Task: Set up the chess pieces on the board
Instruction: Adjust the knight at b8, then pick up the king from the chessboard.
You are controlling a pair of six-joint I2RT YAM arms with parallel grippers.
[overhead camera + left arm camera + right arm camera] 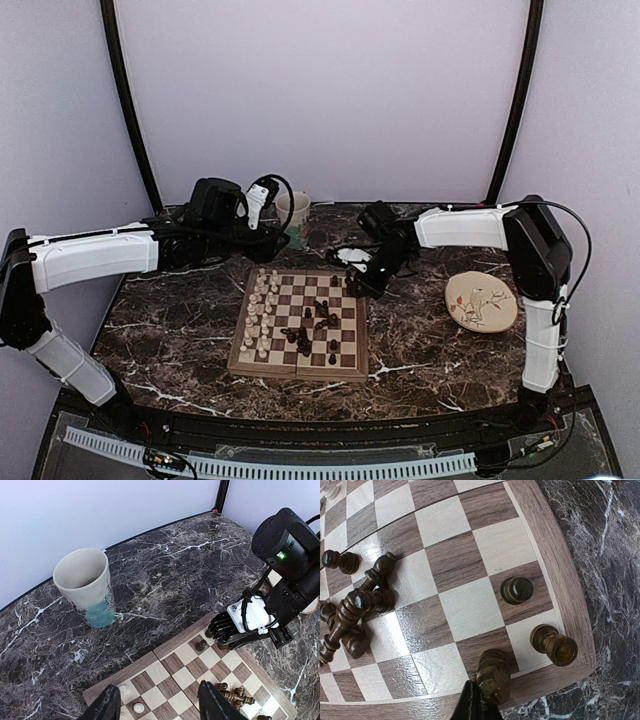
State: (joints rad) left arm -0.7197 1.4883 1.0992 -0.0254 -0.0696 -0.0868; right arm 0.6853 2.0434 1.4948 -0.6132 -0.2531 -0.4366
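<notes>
Standing dark pieces [516,590], right fingers [471,700] closed

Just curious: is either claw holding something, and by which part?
Right gripper closed and empty, beside a dark brown turned chess piece; left gripper open, empty.

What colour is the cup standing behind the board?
The cup is cream with a teal-blue base, best seen in the left wrist view.

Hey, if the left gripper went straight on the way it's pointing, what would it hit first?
The left gripper would probably meet the bare marble table top behind the board first; depth is hard to judge. The cup sits off to one side.
</notes>
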